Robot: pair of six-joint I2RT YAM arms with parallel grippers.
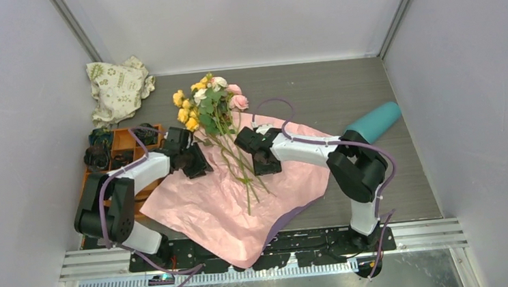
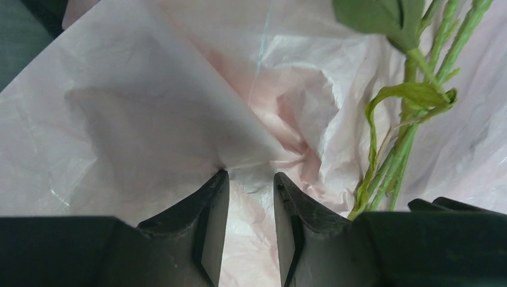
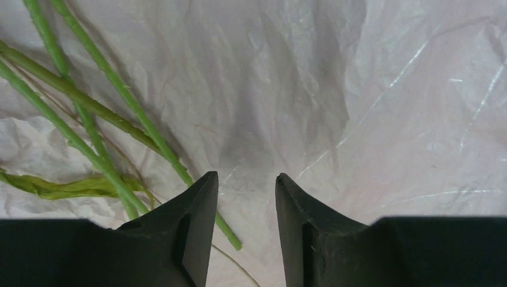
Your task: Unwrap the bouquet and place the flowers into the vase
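Grey wood-grain table fills the floor of a pale-walled booth, and most of its middle is covered by the pink wrapping paper, spread open and flat. On the paper lie the flowers, loose, with their yellow, white and pink heads pointing to the far side and reaching past the paper's edge, and their green stems running back toward the arms. From its base the left arm rises to a raised elbow, then its forearm reaches right and down, setting the left gripper on the paper's left part, just beside the stems. In its wrist view the jaws stand partly apart with bare paper showing in the gap; a raised fold of paper ends right at the tip of one finger, and the stems pass off to the right, outside the jaws. Mirroring it, the right arm folds at the elbow and stretches left, bringing the right gripper low over the paper on the stems' other side. Its jaws are also partly apart and hold nothing (one stem slips under the left fingertip, not between the two). Behind the right elbow the teal vase lies on its side on the bare table, well apart from the flowers. At far left sit an orange tray and a crumpled cloth bag.
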